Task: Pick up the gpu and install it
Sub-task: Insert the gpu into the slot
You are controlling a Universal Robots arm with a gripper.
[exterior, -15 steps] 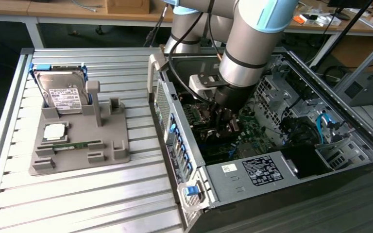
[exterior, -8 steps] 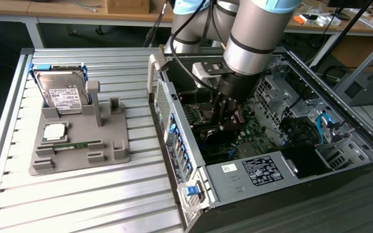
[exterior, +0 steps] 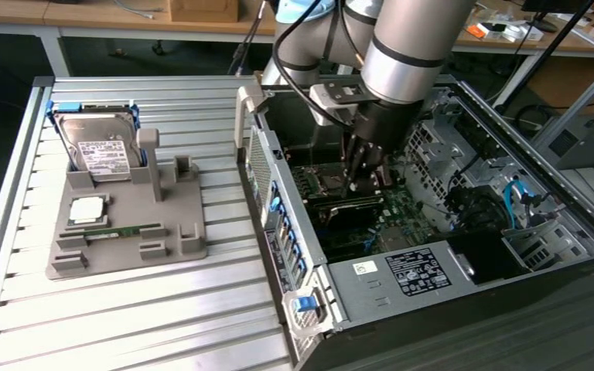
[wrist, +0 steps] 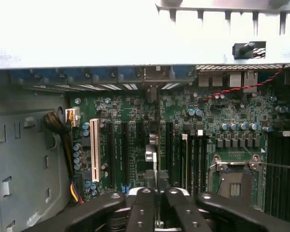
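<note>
The gpu (wrist: 153,153) shows edge-on in the wrist view as a thin strip standing upright over the motherboard's expansion slots, running toward the case's rear wall. My gripper (wrist: 158,194) has its black fingers (wrist: 145,203) drawn together on the card's near end, one on each face. In the exterior view the gripper (exterior: 363,179) reaches straight down into the open computer case (exterior: 276,193), just above the motherboard. The card itself shows there as a dark board running out from under the fingers.
On the slatted table at the exterior view's left, a grey holder tray (exterior: 179,247) carries a hard drive (exterior: 101,147), a processor chip (exterior: 86,209) and a green memory stick (exterior: 117,229). Inside the case are a white slot (wrist: 94,150), a processor socket (wrist: 234,179) and cables (wrist: 63,130).
</note>
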